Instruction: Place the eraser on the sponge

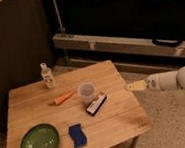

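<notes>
Gripper [136,86] is seen off the right edge of the table [34,108], well above the height of the top, on the end of the white arm that reaches in from the right. How far it is open cannot be told. Nothing of the task is held in it, since the eraser [96,103] lies flat on the table near the middle, set on a slant, with its far end just beside the cup [86,93]. The sponge [77,135] lies bare nearer the front edge, apart from the eraser and just right of the bowl [39,143]. The carrot [64,98] lies left of the cup.

The eraser is therefore not yet on the sponge, and the step in hand is judged to be a reach for it. It would be done well if the eraser were approached from above and the wrist turned to match its slant, so that it is taken across its narrow width. The grasp is better placed at or just short of the middle, on the side away from the cup, so that the cup is not knocked. The block should be lifted level and carried clear of the table.

Over the sponge, the eraser's middle should be centred. The pad looks soft and small, so a low release is advised, lest the block tip off towards the bowl.
</notes>
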Robot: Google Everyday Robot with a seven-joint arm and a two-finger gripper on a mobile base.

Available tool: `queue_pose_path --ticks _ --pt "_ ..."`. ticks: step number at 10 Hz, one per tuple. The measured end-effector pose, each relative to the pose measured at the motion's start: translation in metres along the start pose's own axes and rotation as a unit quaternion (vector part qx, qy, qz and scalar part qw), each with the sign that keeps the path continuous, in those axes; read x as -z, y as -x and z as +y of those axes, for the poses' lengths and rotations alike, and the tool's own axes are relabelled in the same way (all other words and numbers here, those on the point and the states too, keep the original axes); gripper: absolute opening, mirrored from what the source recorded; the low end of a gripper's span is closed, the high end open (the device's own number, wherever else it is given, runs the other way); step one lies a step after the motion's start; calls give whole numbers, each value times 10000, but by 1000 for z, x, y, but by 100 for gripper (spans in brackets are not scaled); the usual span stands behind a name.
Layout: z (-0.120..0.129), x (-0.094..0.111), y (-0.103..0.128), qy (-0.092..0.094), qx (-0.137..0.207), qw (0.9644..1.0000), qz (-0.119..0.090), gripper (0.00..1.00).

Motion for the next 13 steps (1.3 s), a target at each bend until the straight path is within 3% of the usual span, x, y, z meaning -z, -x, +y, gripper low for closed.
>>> queue_pose_path --ticks 2,4,5,6,8,9,10,11,12,13 --pt "-3 0 0 -75 80 9999 13 80" --pt "-17 1 -4 -321 668 9968 310 80" --pt "-28 5 -2 -500 1352 9873 674 80" --pt "-35 6 -1 -673 1828 9767 898 80" --pt "-50 5 3 -1064 2827 9437 1350 80" --pt "-55 9 5 -1180 3249 9245 1608 80" --pt "-57 12 7 -1238 3525 9101 1792 80" --pt "-60 13 7 -1277 3715 8993 1920 80" --pt "-61 13 7 -1305 3841 8917 2008 80" --pt "-62 14 7 -1321 3889 8889 2031 80"
